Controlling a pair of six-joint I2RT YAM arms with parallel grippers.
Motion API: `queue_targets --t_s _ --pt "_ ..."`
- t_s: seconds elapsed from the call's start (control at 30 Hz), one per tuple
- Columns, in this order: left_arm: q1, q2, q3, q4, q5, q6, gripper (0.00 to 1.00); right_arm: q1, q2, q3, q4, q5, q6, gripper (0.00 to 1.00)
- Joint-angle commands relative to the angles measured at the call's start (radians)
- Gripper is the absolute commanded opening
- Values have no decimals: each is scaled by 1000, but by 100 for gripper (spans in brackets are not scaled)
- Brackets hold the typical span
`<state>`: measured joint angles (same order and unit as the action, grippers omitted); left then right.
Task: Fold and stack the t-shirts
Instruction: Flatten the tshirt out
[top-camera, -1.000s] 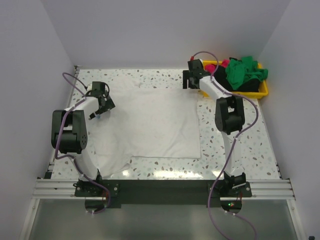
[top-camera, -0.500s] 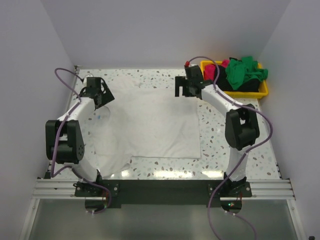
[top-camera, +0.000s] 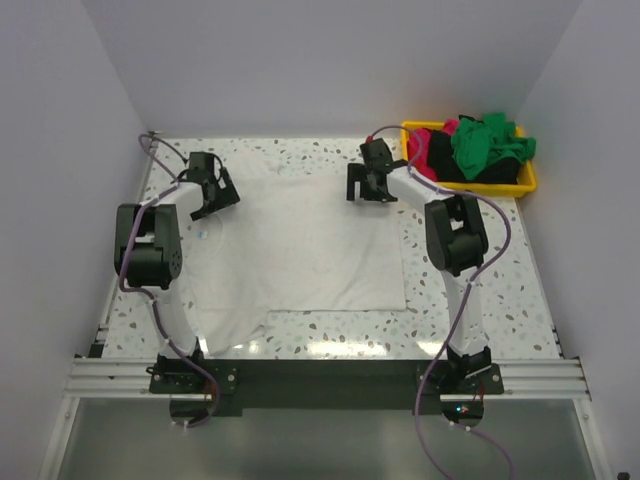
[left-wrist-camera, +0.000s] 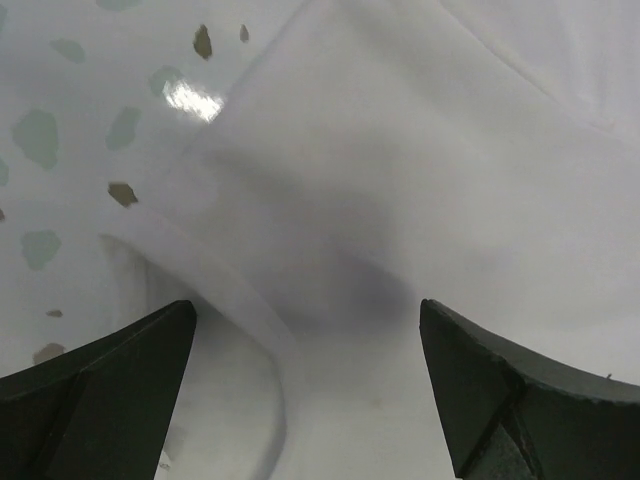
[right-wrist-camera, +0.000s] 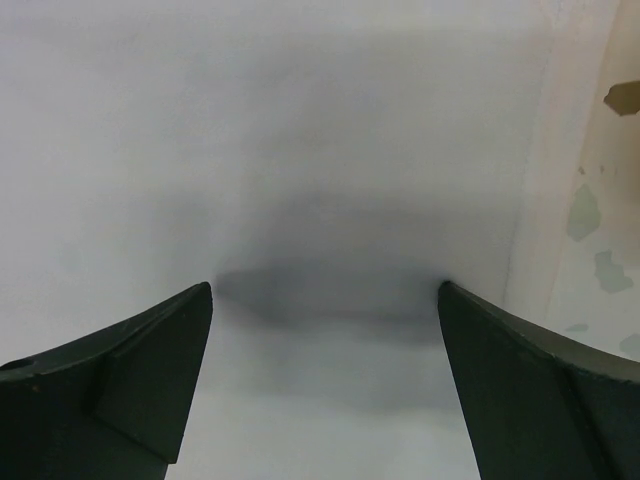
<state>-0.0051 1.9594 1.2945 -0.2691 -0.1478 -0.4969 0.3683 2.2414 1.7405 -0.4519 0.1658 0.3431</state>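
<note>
A large white t-shirt lies spread flat on the speckled table. My left gripper hangs open over its far left corner, where a sleeve fold shows between the fingers. My right gripper hangs open over the shirt's far right corner; plain white cloth fills its view, with the cloth edge at the right. Green, magenta-pink and black t-shirts are heaped in the yellow bin.
The yellow bin stands at the table's far right corner, just right of my right arm. White walls close the table at the back and sides. Bare speckled table lies right of the white shirt.
Both grippers have moved to the shirt's far corners: the left one went away from me and right, the right one left off the bin. The shirt's right side lies a little flatter.
</note>
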Motion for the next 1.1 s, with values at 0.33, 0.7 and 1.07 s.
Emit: queue_targets --t_s 0.33,0.7,1.07 --pt "-1 297 363 -47 -16 70 100 -54 270 367 -50 6 -47 99" --pt "-1 377 559 -130 -6 75 100 -57 193 387 -27 -57 -59 99" --pt "-19 -147 251 -260 -108 -7 100 -23 -219 32 48 -103 -50 99"
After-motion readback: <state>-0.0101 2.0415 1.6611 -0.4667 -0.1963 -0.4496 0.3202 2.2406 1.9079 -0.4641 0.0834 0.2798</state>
